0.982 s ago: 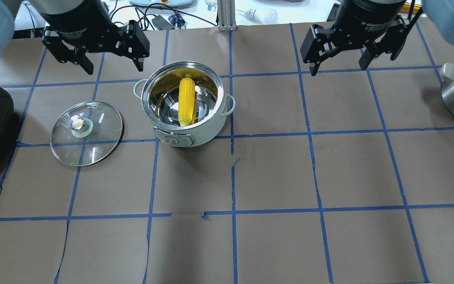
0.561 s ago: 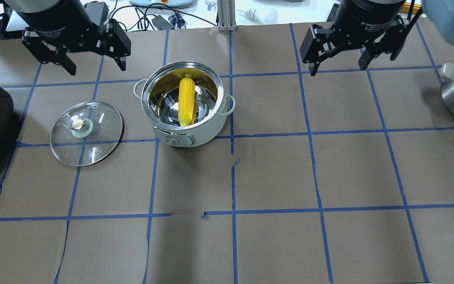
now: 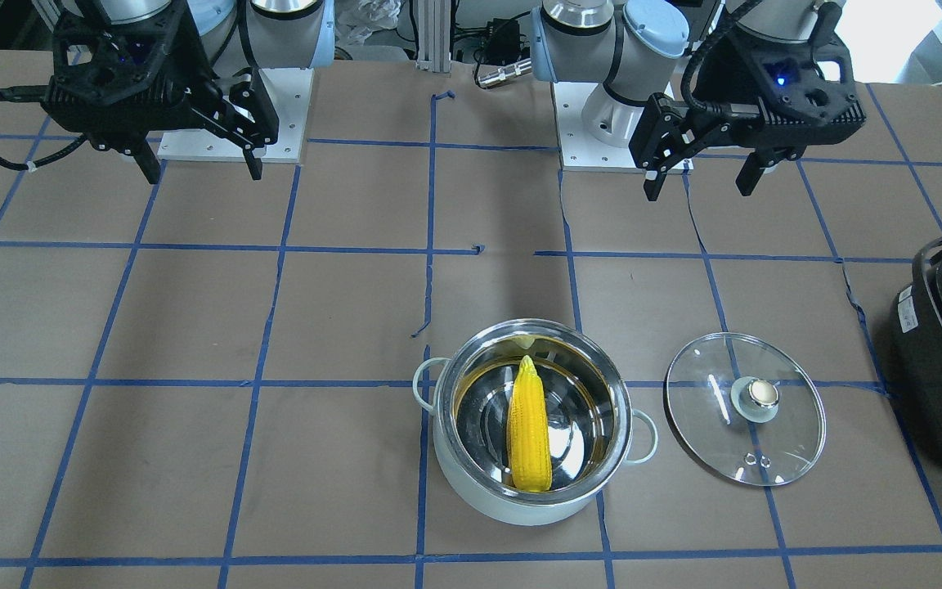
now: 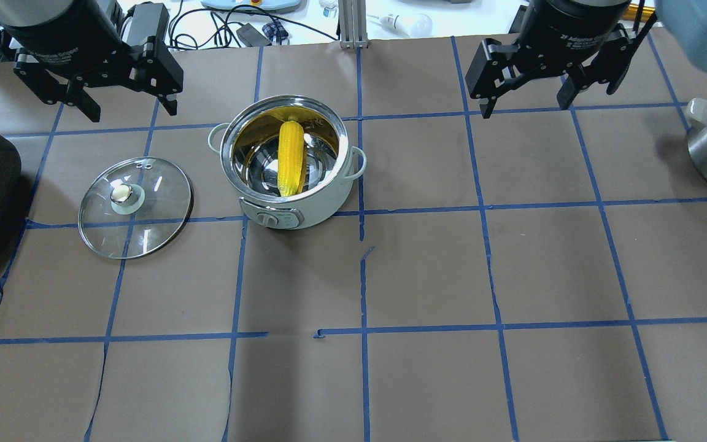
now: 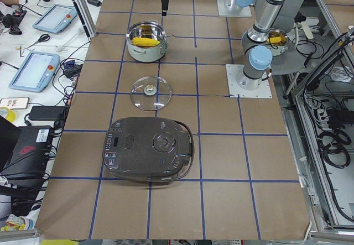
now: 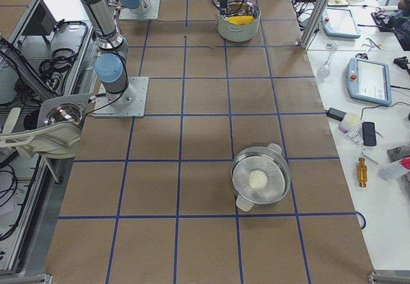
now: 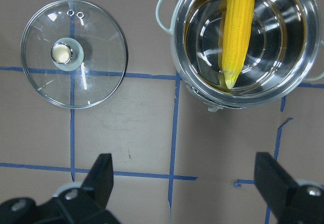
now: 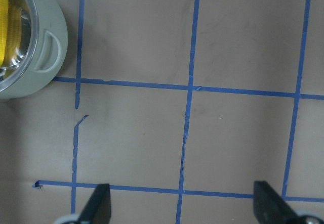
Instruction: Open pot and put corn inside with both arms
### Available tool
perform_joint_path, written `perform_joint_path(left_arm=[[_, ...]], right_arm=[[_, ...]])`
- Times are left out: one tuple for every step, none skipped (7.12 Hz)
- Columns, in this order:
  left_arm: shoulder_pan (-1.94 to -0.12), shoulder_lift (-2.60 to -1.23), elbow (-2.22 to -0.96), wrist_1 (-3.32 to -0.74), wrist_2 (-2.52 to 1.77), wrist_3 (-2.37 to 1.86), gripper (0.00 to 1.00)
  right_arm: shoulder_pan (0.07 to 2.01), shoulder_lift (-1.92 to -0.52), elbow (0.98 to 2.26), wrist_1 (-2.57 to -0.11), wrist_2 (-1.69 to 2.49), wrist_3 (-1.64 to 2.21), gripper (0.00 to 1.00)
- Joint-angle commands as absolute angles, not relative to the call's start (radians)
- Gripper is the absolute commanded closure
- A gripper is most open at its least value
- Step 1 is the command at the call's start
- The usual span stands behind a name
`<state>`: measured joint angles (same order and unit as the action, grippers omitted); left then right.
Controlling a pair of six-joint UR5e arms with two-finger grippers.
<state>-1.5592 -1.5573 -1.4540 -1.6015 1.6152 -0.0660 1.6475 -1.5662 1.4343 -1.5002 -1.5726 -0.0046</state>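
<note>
In the pot (image 4: 313, 212) (uncovered), corn (image 4: 290, 158) — lid (image 4: 135, 207) alongside

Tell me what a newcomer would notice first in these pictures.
The bright yellow corn lies inside the open pot, lengthwise across its shiny steel inside. The glass lid rests flat on the table beside the pot, toward the robot's left. The left gripper and right gripper both hang open and empty, well apart from the pot.
</note>
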Motion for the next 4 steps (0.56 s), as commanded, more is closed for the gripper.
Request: perform_joint_path(left_arm=[[-1.557,-1.559,-1.448,-1.601,1.612,-0.066,0.00],[-1.559,-1.559,-1.450,-1.611,1.617,-0.066,0.00],[-1.559,-1.565,-1.451,-1.621,1.618,-0.066,0.00],[-1.559,-1.563,-1.441,-1.634,1.620,-0.066,0.00]], right_arm=[[1.649,-1.566,1.434,-1.500,-1.572,-0.005,0.00],[1.649,-1.566,1.434,-1.500,-1.571,-0.005,0.00],[1.649,-1.566,1.434,-1.500,-1.572,-0.005,0.00],[1.649,-1.566,1.433,-1.500,-1.572,-0.005,0.00]])
